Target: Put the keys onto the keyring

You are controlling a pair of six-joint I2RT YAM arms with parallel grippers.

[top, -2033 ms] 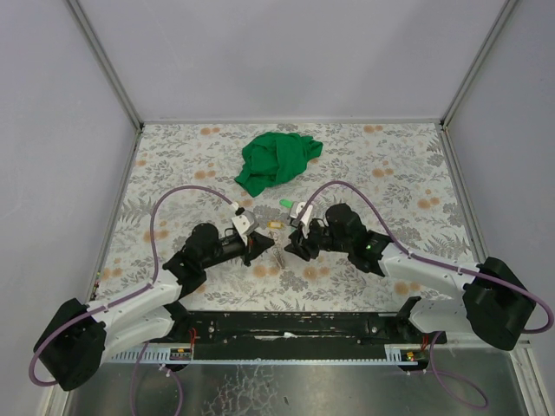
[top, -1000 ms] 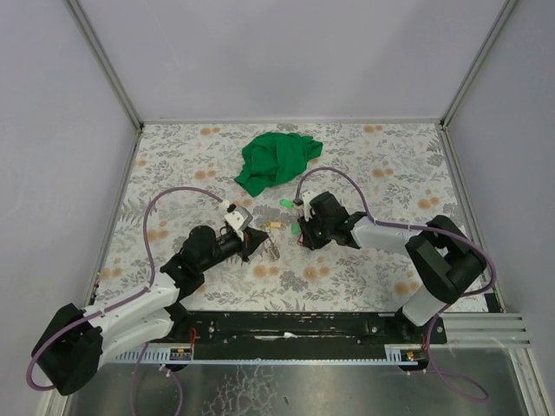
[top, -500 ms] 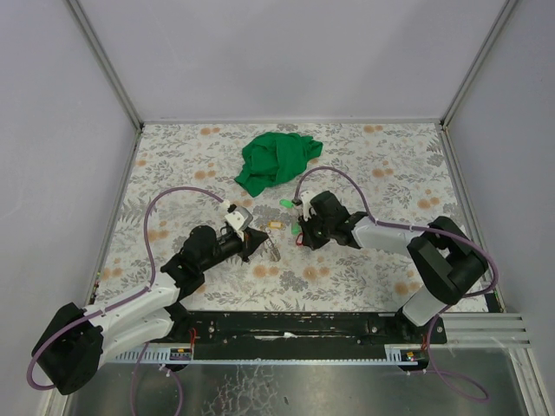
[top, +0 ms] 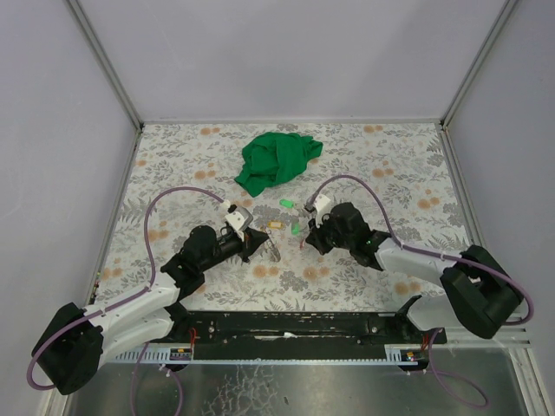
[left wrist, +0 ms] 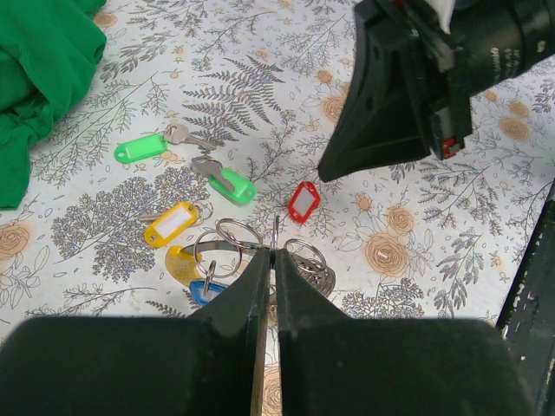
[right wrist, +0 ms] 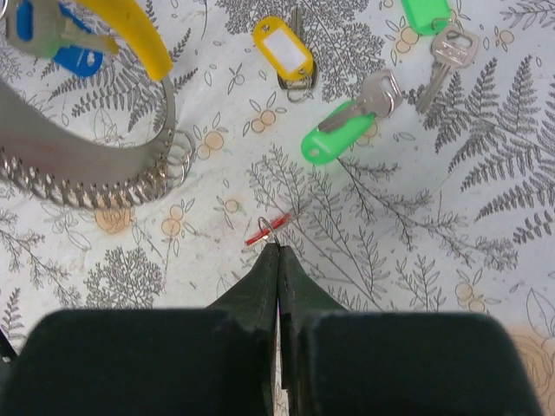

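My left gripper (left wrist: 274, 251) is shut on the keyring (left wrist: 275, 232), a thin silvery wire held edge-on well above the table; it shows in the top view (top: 260, 246). Smaller rings (left wrist: 227, 247) and a blue-tagged key (left wrist: 206, 290) hang by it. My right gripper (right wrist: 277, 251) is shut on the small ring of the red-tagged key (right wrist: 267, 230), tag edge-on; it shows in the top view (top: 301, 237) a few centimetres right of the left gripper. Loose keys lie nearby: green tags (left wrist: 140, 148) (left wrist: 232, 185) and a yellow tag (left wrist: 172, 223). The red tag also shows in the left wrist view (left wrist: 304, 201).
A crumpled green cloth (top: 276, 160) lies behind the keys at the back of the floral table (top: 408, 173). In the right wrist view a silvery band with coiled rings (right wrist: 95, 178) fills the left, with a yellow tag (right wrist: 282, 39) and green tag (right wrist: 334, 143) beyond.
My right arm has swung its wrist to the right and back, now shut by the red-tagged key. My left arm has stayed put on the keyring.
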